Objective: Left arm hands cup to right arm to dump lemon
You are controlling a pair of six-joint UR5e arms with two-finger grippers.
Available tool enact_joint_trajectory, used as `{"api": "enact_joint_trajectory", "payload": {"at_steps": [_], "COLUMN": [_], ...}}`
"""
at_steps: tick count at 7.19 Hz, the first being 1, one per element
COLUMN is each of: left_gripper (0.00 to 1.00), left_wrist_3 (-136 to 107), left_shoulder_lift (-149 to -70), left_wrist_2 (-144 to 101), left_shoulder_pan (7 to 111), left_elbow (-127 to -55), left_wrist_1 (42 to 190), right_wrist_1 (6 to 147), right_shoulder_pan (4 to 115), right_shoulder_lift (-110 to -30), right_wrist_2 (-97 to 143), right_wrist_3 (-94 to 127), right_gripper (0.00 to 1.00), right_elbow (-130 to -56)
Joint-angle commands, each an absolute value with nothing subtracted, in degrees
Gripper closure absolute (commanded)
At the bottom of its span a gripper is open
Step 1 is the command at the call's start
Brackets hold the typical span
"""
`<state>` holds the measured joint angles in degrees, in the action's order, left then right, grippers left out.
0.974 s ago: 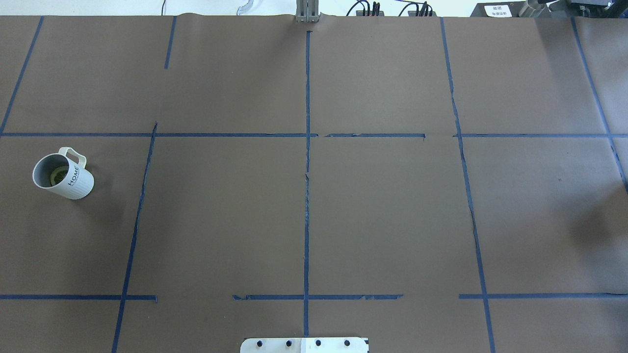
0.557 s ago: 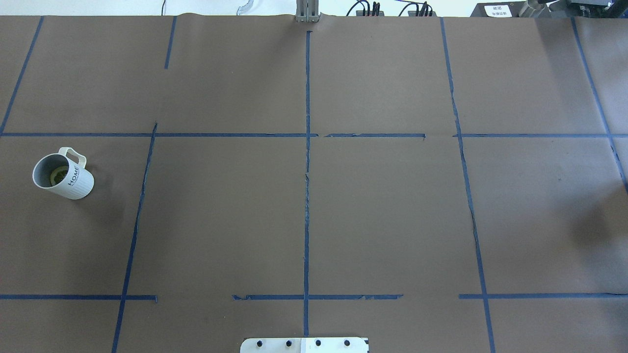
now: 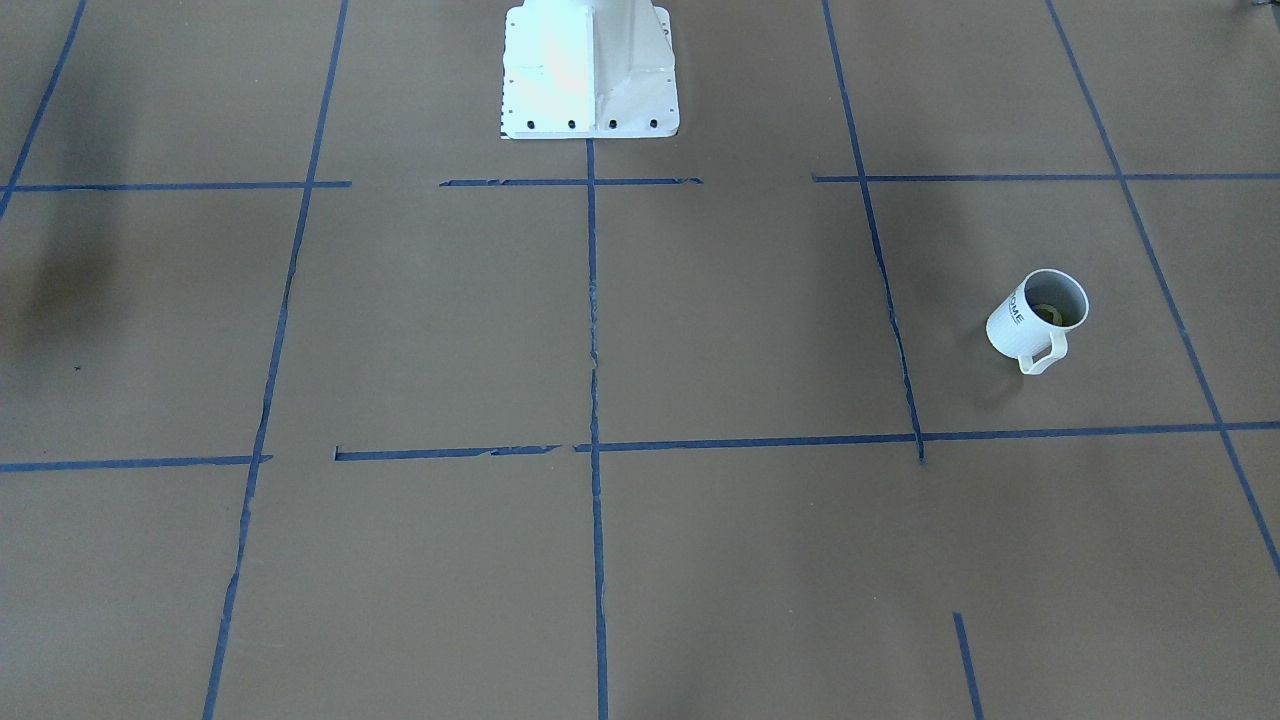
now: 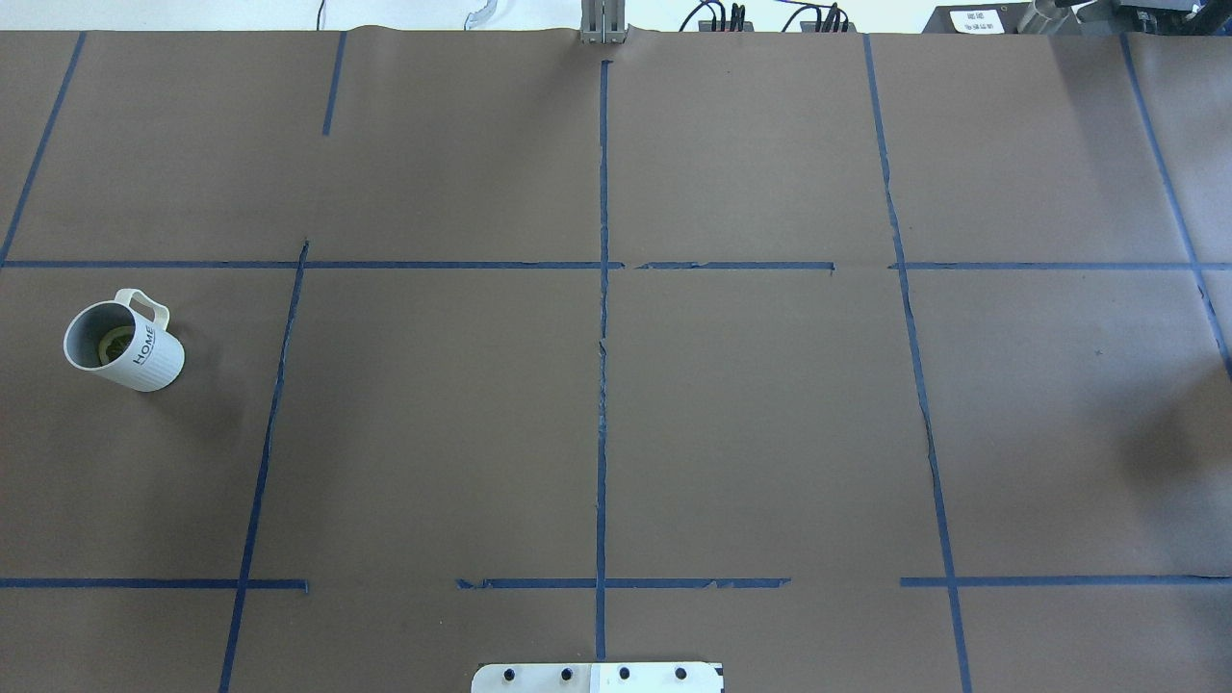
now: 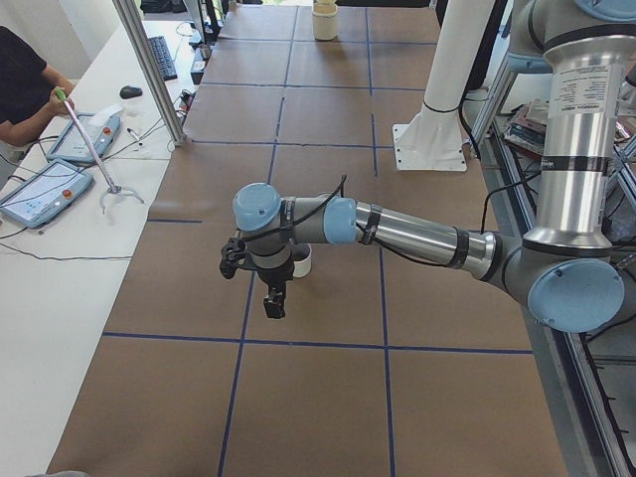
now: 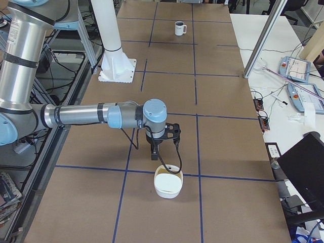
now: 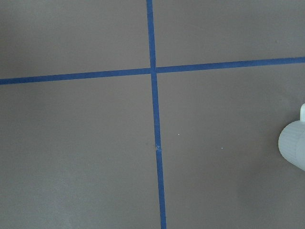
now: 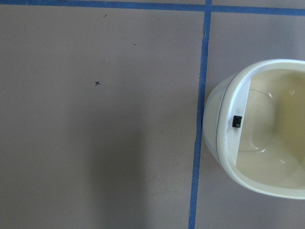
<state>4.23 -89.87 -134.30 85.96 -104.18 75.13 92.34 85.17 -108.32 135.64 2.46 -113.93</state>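
The white ribbed cup (image 4: 135,348) with "HOME" lettering stands upright at the table's left side, handle away from the robot. It also shows in the front view (image 3: 1030,322) and far off in the right side view (image 6: 179,28). The yellow-green lemon (image 4: 116,343) lies inside it. The left gripper (image 5: 275,302) hangs pointing down high above the table, off to the side of the cup (image 5: 302,260), apart from it. It is open. The cup's edge shows in the left wrist view (image 7: 293,148). The right gripper (image 6: 155,155) hangs over the table's right end. It is open.
A cream bowl (image 6: 168,183) sits just past the right gripper, also in the right wrist view (image 8: 257,129). The white robot pedestal (image 3: 590,70) stands mid-table at the robot's edge. Blue tape lines grid the brown table. An operator with tablets (image 5: 40,189) sits at a side desk.
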Motion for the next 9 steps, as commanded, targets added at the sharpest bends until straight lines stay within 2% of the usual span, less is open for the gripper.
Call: {"api": "enact_joint_trajectory", "payload": {"at_steps": [1, 2, 4, 6, 8, 9], "left_gripper": [0.00, 0.00, 0.00, 0.00, 0.00, 0.00], "left_wrist_3": [-2.7, -14.1, -21.8, -38.0, -39.8, -40.1], "left_shoulder_lift": [-89.8, -89.8, -85.0, -85.1, -85.9, -85.9], "left_wrist_2": [-137.6, -137.1, -135.7, -124.7, -126.1, -127.2], "left_shoulder_pan": [81.9, 75.9, 70.0, 61.0, 60.3, 59.2], "left_elbow": [-106.8, -108.0, -106.7, -106.2, -103.8, -100.2], "left_wrist_1": [77.8, 83.3, 97.8, 103.7, 106.1, 110.6], "right_wrist_1": [89.3, 87.7, 87.6, 87.5, 87.5, 87.5], "right_shoulder_pan": [85.2, 85.2, 85.2, 85.1, 85.1, 85.1], "right_shoulder_lift": [-108.1, -108.3, -108.2, -108.1, -108.1, -108.1], "right_wrist_2": [135.9, 135.9, 136.0, 136.0, 136.7, 136.7], "right_wrist_3": [2.5, 2.8, 2.6, 2.6, 2.5, 2.6], "right_gripper": [0.00, 0.00, 0.00, 0.00, 0.00, 0.00], "right_elbow": [-114.0, -113.9, -113.9, -114.0, -114.0, -114.0]}}
